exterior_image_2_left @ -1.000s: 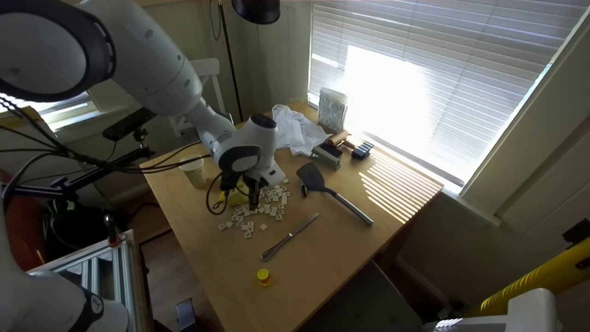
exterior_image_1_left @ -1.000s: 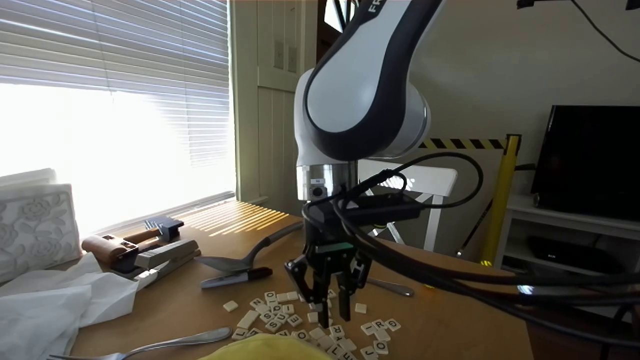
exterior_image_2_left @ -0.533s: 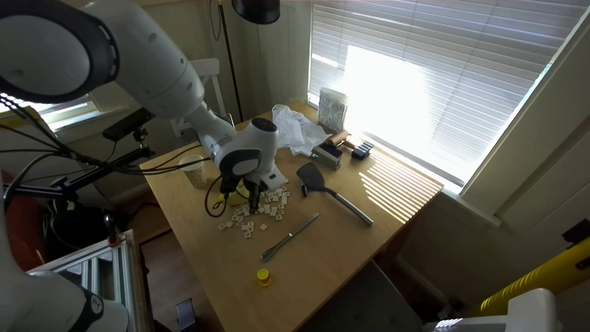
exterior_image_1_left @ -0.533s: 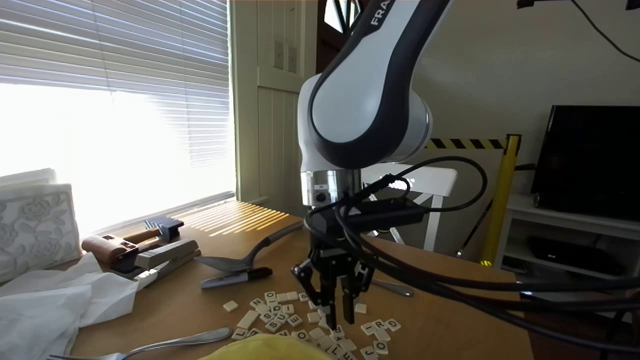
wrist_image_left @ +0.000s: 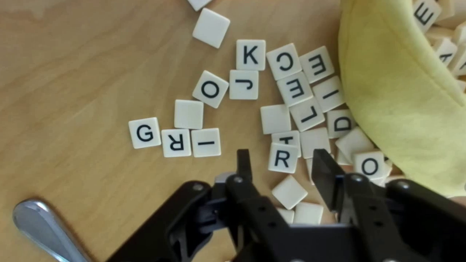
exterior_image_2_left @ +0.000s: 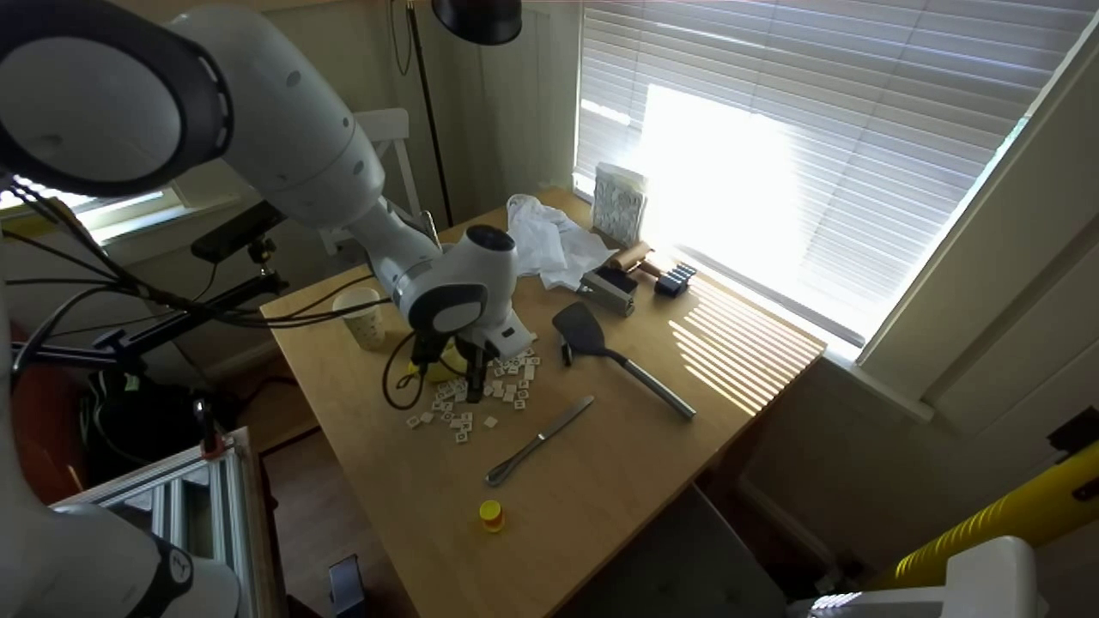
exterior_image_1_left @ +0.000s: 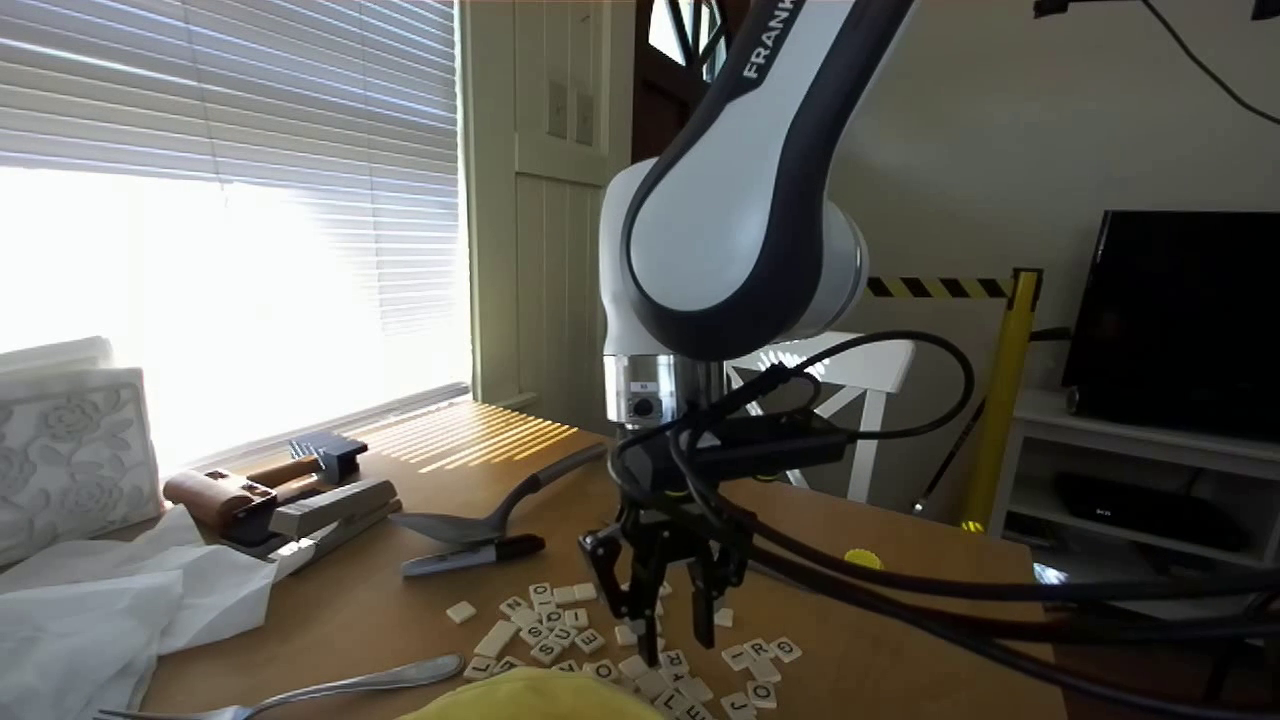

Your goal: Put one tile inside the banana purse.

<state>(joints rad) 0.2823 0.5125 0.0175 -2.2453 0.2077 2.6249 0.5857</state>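
Observation:
The banana purse [wrist_image_left: 393, 91] is a soft pale-yellow curved pouch at the right of the wrist view. It shows in both exterior views [exterior_image_1_left: 540, 697] [exterior_image_2_left: 440, 367], partly cut off or hidden by the arm. Its opening is not visible. Many white tiles lie loose around it, some lettered. My gripper [wrist_image_left: 283, 156] is open, pointing down over the tiles, left of the purse in the wrist view; it shows in both exterior views [exterior_image_1_left: 676, 645] [exterior_image_2_left: 475, 395]. An R tile [wrist_image_left: 283, 158] appears between the fingertips, resting partly on another tile. A blank tile [wrist_image_left: 289, 192] lies just below it.
A knife [exterior_image_2_left: 541, 441], a spatula [exterior_image_2_left: 582, 330], a paper cup [exterior_image_2_left: 364, 322] and a small yellow round thing [exterior_image_2_left: 491, 515] are on the table. A fork [exterior_image_1_left: 350, 685], marker [exterior_image_1_left: 470, 557], stapler [exterior_image_1_left: 335, 522] and white sheet [exterior_image_1_left: 120, 610] lie there too. Cables [exterior_image_1_left: 900, 590] hang from the arm.
The arm has come down slightly and shifted a little. My fingers look somewhat wider apart in an exterior view. The tiles and purse have not visibly moved.

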